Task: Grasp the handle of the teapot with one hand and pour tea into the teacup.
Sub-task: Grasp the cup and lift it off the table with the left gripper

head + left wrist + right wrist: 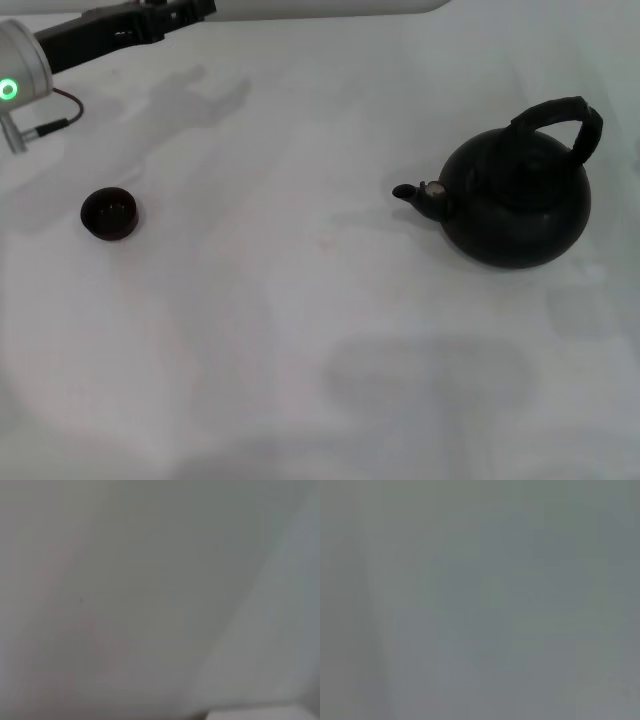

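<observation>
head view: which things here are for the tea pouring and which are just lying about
For the job:
teapot
handle
teacup

Just there:
white table
left arm, at the far left edge, touching nothing

Bare white tabletop (300,330), robot arm (110,35) overhead: lab-style test bench.

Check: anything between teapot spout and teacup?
Nothing. Head view shows only bare white table between the teapot and the teacup.
</observation>
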Controlling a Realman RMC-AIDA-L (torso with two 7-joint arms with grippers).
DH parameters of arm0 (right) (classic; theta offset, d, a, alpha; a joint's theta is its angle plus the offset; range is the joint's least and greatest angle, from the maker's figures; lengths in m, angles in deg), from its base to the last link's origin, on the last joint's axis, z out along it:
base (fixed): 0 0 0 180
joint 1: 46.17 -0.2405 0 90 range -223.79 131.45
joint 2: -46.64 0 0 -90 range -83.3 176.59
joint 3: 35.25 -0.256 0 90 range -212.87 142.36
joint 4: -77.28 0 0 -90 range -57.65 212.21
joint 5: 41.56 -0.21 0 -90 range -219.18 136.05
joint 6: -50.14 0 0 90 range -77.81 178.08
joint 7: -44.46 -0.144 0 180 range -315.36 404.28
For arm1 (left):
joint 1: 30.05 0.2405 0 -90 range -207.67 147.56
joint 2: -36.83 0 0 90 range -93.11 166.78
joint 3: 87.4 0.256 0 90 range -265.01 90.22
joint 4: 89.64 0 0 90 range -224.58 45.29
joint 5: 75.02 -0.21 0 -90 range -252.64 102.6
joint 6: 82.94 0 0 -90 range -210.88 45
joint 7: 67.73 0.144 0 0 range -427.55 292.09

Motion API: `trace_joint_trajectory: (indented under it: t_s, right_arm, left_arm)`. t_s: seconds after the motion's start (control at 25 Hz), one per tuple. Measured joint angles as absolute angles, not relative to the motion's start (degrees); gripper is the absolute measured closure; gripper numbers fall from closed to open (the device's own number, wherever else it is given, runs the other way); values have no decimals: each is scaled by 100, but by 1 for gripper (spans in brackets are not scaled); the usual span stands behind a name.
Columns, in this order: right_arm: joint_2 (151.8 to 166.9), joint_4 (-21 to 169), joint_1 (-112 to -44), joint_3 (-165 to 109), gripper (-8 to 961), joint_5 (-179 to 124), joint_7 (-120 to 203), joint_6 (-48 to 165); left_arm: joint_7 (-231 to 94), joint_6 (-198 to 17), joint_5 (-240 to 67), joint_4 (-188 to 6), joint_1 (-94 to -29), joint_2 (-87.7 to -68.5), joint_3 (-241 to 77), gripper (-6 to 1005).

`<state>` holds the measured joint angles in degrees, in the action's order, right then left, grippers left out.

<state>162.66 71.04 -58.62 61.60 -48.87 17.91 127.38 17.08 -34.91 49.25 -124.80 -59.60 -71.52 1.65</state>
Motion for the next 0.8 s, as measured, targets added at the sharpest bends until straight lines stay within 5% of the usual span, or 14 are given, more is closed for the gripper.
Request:
trace_joint_trajectory:
  t_s: [0.16,0.44,0.8]
  right_arm:
    - [16266,7117,-5857,6160,83,-4906,1791,12737]
    - [16265,7096,-5865,6145,83,-4918,1792,12650]
    - [16258,7060,-5915,6125,82,-4930,1800,12584]
  left_arm:
    - [-27,-3567,2905,-13286,-5928,-7053,-248,165]
    - [-1734,-2671,-498,-14807,-5779,-7581,-1809,166]
    - [-2859,-1413,-2581,-15425,-6108,-7783,-2378,162]
